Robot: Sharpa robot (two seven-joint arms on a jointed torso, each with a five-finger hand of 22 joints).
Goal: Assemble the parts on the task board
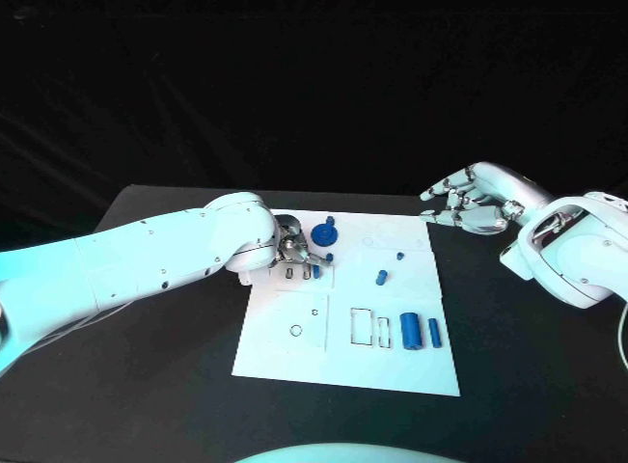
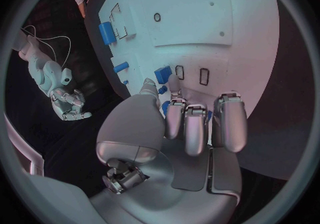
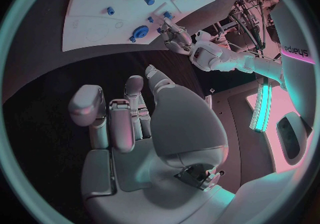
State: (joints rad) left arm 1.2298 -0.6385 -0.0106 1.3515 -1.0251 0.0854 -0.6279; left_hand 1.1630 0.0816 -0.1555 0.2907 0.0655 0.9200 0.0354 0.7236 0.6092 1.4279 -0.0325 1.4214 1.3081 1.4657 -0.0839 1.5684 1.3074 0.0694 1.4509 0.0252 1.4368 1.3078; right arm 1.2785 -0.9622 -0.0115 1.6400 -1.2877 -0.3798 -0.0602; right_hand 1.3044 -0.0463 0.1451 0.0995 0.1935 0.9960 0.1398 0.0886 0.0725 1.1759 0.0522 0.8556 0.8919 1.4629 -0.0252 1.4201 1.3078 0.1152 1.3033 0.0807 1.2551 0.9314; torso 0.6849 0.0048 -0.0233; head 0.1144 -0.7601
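Observation:
The white task board lies in the middle of the table. My left hand hangs over its far left part, fingers bent down towards the outlined slots. Blue shows behind those fingers; I cannot tell if they hold a piece. A round blue part lies just beside that hand, with small blue parts near its fingertips. My right hand hovers off the board's far right corner, fingers curled in, holding nothing.
One thick blue cylinder and a thin blue piece lie at the board's near right. Two small blue parts lie mid-board. Black table surrounds the board.

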